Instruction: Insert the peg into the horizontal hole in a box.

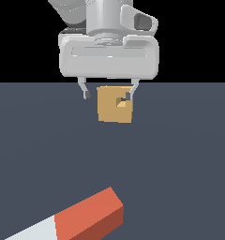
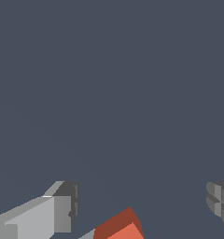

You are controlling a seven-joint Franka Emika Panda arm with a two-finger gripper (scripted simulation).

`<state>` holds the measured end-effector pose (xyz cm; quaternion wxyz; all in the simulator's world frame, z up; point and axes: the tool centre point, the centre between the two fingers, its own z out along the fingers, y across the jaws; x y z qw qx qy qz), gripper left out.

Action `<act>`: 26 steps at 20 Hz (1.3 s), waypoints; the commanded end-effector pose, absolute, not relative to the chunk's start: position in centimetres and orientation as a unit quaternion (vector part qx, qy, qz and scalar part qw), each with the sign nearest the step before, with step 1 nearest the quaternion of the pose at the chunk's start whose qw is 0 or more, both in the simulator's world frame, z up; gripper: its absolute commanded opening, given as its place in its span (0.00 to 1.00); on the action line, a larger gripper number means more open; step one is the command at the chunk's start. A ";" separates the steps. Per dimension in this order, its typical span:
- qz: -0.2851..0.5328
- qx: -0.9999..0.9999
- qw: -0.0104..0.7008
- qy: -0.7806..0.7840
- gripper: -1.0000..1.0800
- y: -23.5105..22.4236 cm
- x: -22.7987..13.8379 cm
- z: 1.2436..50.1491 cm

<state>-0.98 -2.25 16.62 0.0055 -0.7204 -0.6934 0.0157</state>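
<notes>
The peg [image 1: 72, 216] lies on the grey floor at the front of the exterior view, its orange-red half towards the middle and its white half running off the lower left edge. Its orange-red end also shows in the wrist view [image 2: 121, 227]. The tan box [image 1: 115, 104] stands farther back, with the small square hole [image 1: 121, 101] in its face. My gripper [image 1: 108, 95] hangs open and empty in front of the box, well above the floor and far from the peg. Its fingers [image 2: 58, 212] show spread wide in the wrist view.
The flat dark grey floor [image 1: 180, 164] stretches around the peg and box. The background above it is black.
</notes>
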 end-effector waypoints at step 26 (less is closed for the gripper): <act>0.004 -0.929 0.000 -0.370 0.96 -20.0 -6.8 9.1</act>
